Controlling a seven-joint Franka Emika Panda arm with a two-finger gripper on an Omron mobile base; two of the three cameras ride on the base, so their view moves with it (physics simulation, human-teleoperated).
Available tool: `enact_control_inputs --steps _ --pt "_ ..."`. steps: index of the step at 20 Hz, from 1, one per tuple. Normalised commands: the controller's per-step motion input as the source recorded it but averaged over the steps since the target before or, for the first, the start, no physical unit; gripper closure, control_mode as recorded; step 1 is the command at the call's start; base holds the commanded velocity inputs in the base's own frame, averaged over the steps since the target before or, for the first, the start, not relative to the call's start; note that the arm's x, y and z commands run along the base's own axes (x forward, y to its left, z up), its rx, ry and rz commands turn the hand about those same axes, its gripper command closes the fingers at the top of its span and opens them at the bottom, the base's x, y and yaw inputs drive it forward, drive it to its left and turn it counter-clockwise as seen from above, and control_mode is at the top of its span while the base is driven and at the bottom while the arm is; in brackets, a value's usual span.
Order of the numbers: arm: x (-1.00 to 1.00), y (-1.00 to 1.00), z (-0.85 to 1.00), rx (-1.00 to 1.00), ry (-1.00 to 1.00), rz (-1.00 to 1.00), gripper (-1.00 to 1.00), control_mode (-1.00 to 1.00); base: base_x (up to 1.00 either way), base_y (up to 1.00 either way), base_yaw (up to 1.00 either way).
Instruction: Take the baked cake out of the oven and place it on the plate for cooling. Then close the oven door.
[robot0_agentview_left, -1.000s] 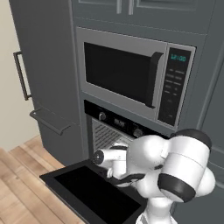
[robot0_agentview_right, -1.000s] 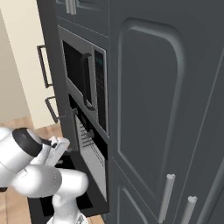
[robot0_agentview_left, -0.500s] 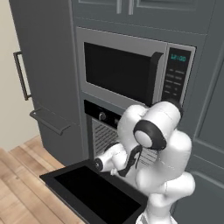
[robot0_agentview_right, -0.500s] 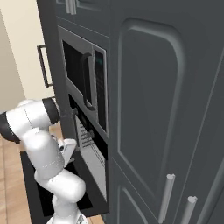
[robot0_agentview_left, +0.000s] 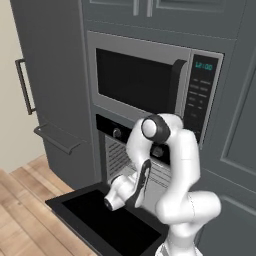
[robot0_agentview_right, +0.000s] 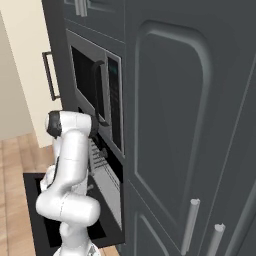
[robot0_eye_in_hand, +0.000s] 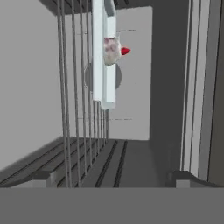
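Observation:
The oven sits under the microwave, and its door lies folded down flat in front of it. My hand hangs over the door at the mouth of the oven. The hand view is rolled sideways and looks into the cavity, so the wire racks run upright. Among them a pale tray stands edge-on with a small pale lump with a red tip on it. I cannot tell whether that lump is the baked cake. My gripper is open with nothing between its fingertips. The plate is out of view.
The grey-framed microwave is directly above the oven. Tall dark cabinet doors flank it on the right, and a panel with a bar handle on the left. The open door juts out over the wood floor.
The arm has folded upward, with its elbow now raised in front of the oven front. The hand has sunk a little toward the open door. The jaws stayed wide.

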Motion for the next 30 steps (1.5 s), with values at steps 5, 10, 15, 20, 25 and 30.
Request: enact_control_inputs --steps 5,10,15,20,25,30 --pt "0.64 0.00 -0.22 -0.12 -0.02 -0.08 -1.00 -1.00 0.00 0.00 0.00" --pt "0.77 -0.17 -0.10 -0.01 0.00 -0.06 -1.00 -1.00 0.00 0.00 0.00" --pt "0.71 -0.30 -0.21 0.00 0.00 -0.02 -1.00 -1.00 0.00 0.00 0.00" --pt "0.53 -0.29 -0.31 0.00 0.00 0.00 -1.00 -1.00 0.00 0.00 0.00" --pt "0.42 -0.28 -0.33 0.00 0.00 0.00 -1.00 -1.00 0.00 0.00 0.00" --pt "0.42 -0.27 -0.31 0.00 0.01 0.00 -1.00 -1.00 0.00 0.00 0.00"
